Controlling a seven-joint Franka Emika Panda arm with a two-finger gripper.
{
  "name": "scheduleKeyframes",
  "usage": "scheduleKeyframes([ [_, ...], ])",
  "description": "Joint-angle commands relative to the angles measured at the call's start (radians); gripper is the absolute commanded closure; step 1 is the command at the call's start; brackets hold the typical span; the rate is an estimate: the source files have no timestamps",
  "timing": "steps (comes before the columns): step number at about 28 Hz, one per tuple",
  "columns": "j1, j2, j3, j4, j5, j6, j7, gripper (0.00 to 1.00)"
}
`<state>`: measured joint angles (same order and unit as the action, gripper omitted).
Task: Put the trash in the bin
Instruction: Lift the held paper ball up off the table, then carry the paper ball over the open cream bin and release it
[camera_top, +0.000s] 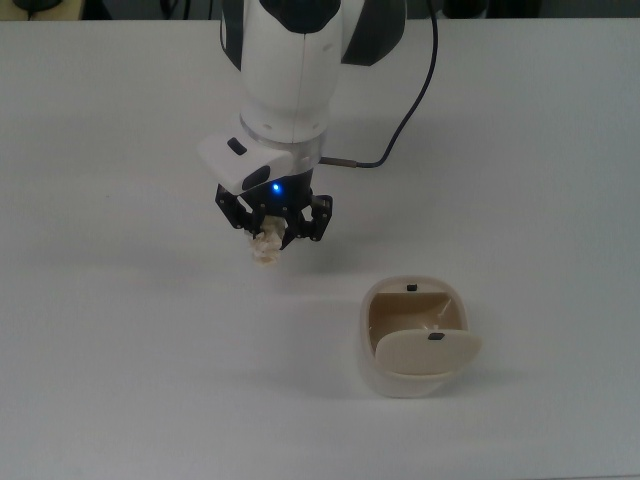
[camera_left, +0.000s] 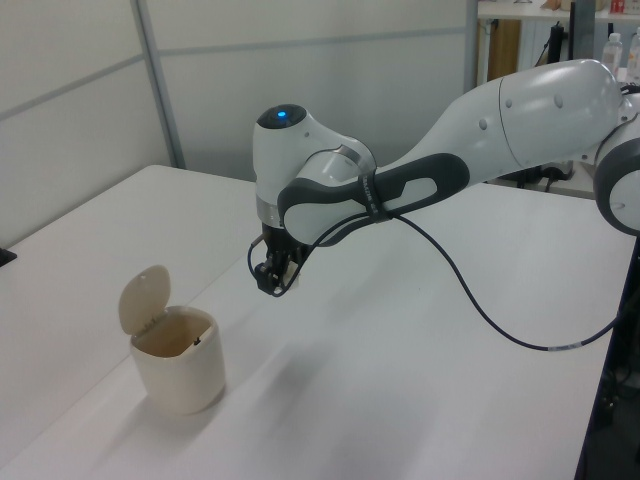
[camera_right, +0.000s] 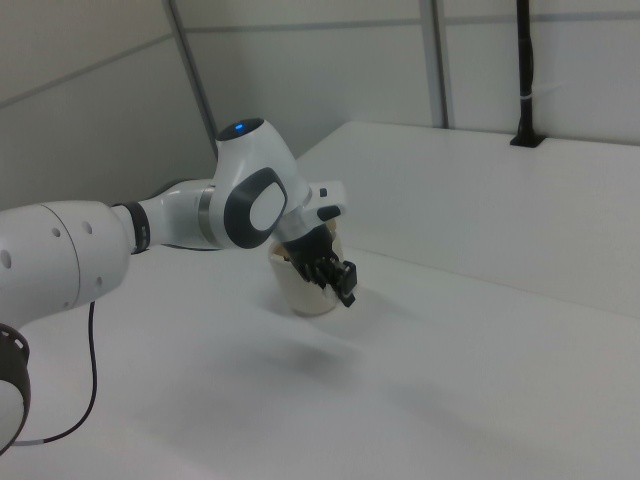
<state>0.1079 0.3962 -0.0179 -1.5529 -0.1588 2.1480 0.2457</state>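
The trash, a small lumpy cream-white paper wad, hangs in the air in my gripper, which is shut on it well above the table. In the left view the gripper sits up and to the right of the bin, and the wad barely shows. The bin is cream with a tan inside, and its oval flap lid stands open. It lies to the lower right of the gripper in the top view. In the right view the gripper partly covers the bin.
A black cable runs from the arm over the white table. In the left view, wall panels stand behind the table and shelves with bottles are at the far right.
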Motion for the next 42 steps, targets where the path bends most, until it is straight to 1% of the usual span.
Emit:
scheduleKeyframes([
  [1, 0.024, 0.047, 0.007, 0.076, 0.022, 0.027, -0.002, 1.00],
  [5, 0.036, 0.062, 0.024, 0.080, 0.022, 0.130, 0.030, 1.00],
  [9, 0.064, 0.072, 0.049, 0.082, 0.016, 0.164, 0.049, 1.00],
  [12, 0.096, 0.072, 0.050, 0.083, 0.015, 0.164, 0.067, 1.00],
  [14, 0.125, 0.072, 0.049, 0.083, 0.009, 0.170, 0.119, 1.00],
  [18, 0.153, 0.081, 0.047, 0.085, 0.004, 0.216, 0.179, 1.00],
  [19, 0.157, 0.085, 0.049, 0.085, -0.001, 0.226, 0.194, 1.00],
  [22, 0.177, 0.095, 0.049, 0.111, -0.053, 0.247, 0.256, 1.00],
  [25, 0.184, 0.104, 0.049, 0.129, -0.085, 0.245, 0.303, 0.98],
  [30, 0.185, 0.105, 0.049, 0.134, -0.087, 0.247, 0.328, 0.96],
  [31, 0.185, 0.105, 0.049, 0.136, -0.088, 0.247, 0.336, 0.92],
  [32, 0.185, 0.105, 0.047, 0.136, -0.088, 0.248, 0.349, 0.71],
  [33, 0.185, 0.105, 0.044, 0.136, -0.088, 0.250, 0.354, 0.60],
  [34, 0.184, 0.107, 0.042, 0.139, -0.088, 0.250, 0.357, 0.51],
  [35, 0.184, 0.107, 0.042, 0.143, -0.088, 0.250, 0.362, 0.39],
  [36, 0.184, 0.108, 0.041, 0.149, -0.088, 0.250, 0.366, 0.23],
  [37, 0.184, 0.111, 0.041, 0.151, -0.090, 0.250, 0.372, 0.00],
  [42, 0.184, 0.116, 0.039, 0.151, -0.096, 0.248, 0.411, 0.00],
])
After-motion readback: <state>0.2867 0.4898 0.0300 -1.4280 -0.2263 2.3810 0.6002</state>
